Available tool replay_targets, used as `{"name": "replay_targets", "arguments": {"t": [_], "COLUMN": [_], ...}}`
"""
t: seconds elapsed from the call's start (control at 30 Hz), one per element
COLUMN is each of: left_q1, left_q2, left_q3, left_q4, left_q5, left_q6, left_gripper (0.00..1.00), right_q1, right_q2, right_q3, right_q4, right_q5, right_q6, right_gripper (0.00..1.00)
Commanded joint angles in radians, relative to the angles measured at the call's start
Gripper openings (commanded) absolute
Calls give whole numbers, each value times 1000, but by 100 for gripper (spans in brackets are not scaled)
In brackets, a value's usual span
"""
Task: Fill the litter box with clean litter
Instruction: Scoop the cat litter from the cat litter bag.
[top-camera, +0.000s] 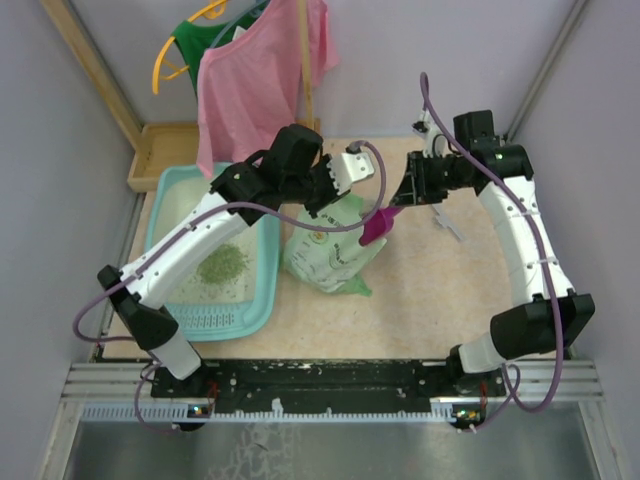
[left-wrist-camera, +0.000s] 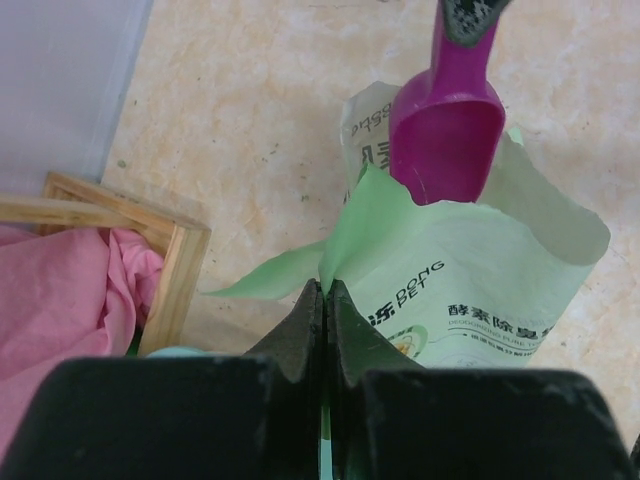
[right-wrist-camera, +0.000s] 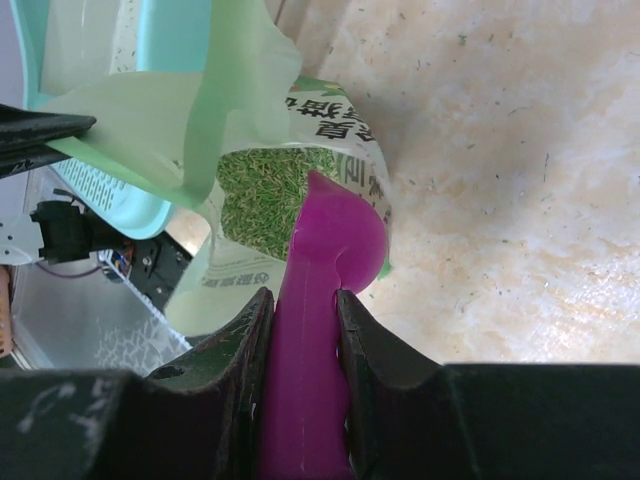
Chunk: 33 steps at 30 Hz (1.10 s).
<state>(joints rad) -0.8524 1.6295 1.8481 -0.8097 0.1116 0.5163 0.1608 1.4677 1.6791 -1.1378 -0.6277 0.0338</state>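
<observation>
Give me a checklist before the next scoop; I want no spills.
1. Left gripper shut on the torn flap of the pale green printed plastic bag: ok.
2. Bag mouth open, loose green litter granules visible inside: ok.
3. Right gripper clamped on the handle of the magenta plastic scoop: ok.
4. Scoop bowl empty and at the bag mouth: ok.
5. The large light-teal plastic litter box filled: not ok, only a small heap on its base.
6. Carrying path over the box free of the left arm: not ok.
</observation>
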Motion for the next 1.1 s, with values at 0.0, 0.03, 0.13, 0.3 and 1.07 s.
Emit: {"name": "replay_targets", "arguments": {"t": [0.0, 0.03, 0.13, 0.3, 1.07], "left_q1": [-4, -4, -4, -1, 68], "left_q2": [33, 46, 75, 130, 240], "left_q3": [181, 217, 290, 360, 487], "left_q4": [187, 194, 220, 278, 489], "left_q5": [5, -1, -13, -100, -121], "left_q6": [-29, -31, -33, -15, -20], "left_gripper": [0, 0, 0, 0, 0], "right_q1": [2, 2, 2, 2, -55], "right_q2": [2, 2, -4, -6, 94], "right_q3": [58, 59, 58, 59, 88], "right_q4": [34, 34, 36, 40, 55], "right_q5": [13, 17, 22, 78, 184], "right_q6": [-14, -15, -15, -21, -20], "right_gripper": [0, 0, 0, 0, 0]}}
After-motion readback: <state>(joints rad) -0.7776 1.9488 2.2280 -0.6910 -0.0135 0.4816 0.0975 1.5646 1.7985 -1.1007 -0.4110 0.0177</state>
